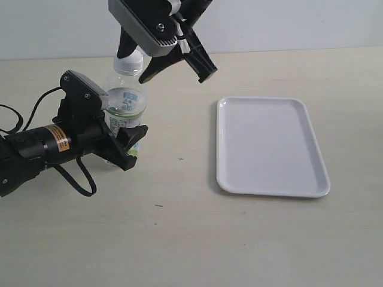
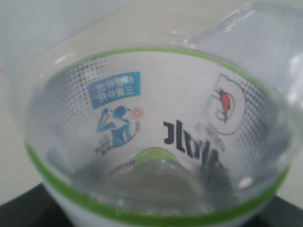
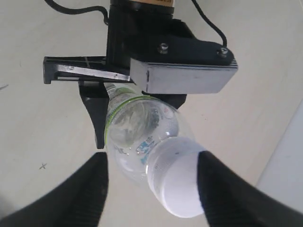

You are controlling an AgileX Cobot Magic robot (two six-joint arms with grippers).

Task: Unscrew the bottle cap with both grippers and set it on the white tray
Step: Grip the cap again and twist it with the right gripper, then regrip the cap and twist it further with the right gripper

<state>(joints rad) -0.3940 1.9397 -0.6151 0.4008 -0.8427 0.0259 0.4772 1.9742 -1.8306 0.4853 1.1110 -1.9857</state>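
Right end effector [image 3: 150,156] hangs released, its fingers astride the bottle cap [image 3: 182,187], which sits on the neck of the bottle [image 1: 124,98]. I see the left end effector [image 1: 124,136] grasping the bottle's labelled body, upright on the desk [image 1: 179,239]. The white tray [image 1: 269,179] lies well apart, on the right arm's side.

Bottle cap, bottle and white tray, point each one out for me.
bottle cap [image 3: 182,187]: right wrist view, flat top.
bottle [image 1: 127,101]: exterior view, printed label.
white tray [image 1: 272,143]: exterior view, bare middle.
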